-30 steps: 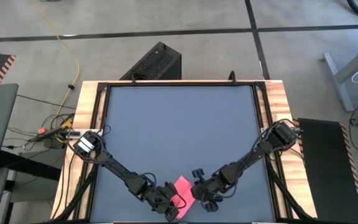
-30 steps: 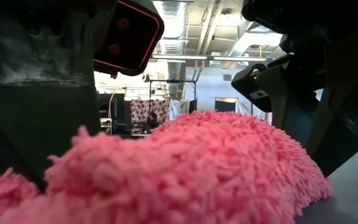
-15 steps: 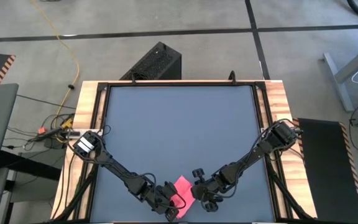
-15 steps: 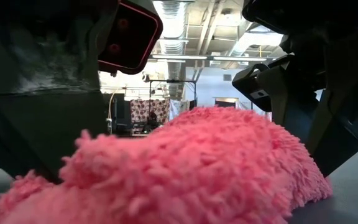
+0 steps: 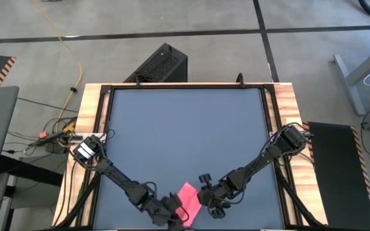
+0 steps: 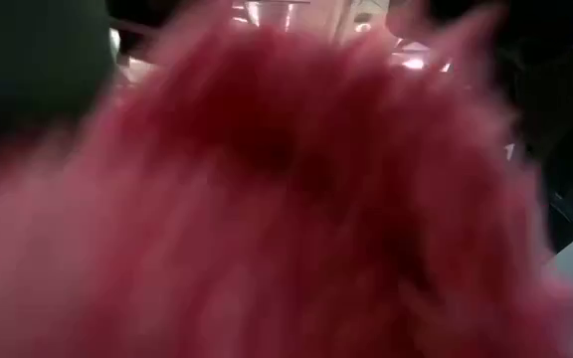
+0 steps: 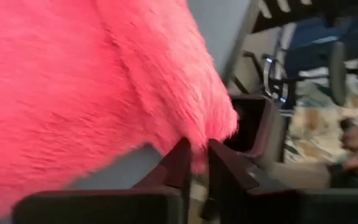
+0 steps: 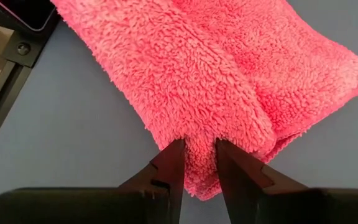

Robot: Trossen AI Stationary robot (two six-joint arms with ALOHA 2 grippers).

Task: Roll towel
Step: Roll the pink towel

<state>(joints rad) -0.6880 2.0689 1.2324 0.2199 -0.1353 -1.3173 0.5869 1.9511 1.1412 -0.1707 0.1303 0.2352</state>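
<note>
The bright pink towel (image 5: 186, 194) lies bunched on the dark grey mat (image 5: 185, 128), close to the table's near edge, between my two grippers. My left gripper (image 5: 175, 213) is at the towel's near left side, its fingers shut on a tip of the cloth (image 7: 197, 149). At the towel's right side my right gripper (image 5: 205, 197) is shut on a raised fold (image 8: 199, 149). The low view shows only the towel (image 6: 286, 199) as a pink blur. My left gripper pinches a corner of the towel (image 7: 211, 132) between its two fingers, which slant down. The rest of the cloth spreads away from the fingers over the mat. My right gripper pinches a raised fold at the towel's edge (image 8: 199, 134) between its two fingers, slanting down from the table's right. Beyond the fingers the towel lies on the mat, humped along that fold.
The table's near edge (image 5: 185, 228) runs just behind both grippers. Black rails (image 5: 92, 115) frame the mat on the left and right. The bare mat stretches toward the far edge. A black box (image 5: 162, 64) stands on the floor beyond the table.
My left gripper has moved toward the table's near edge and a little up with its end of the towel. That end has swung close to the low camera and now fills its view as a blur. The end in my right gripper has stayed where it was.
</note>
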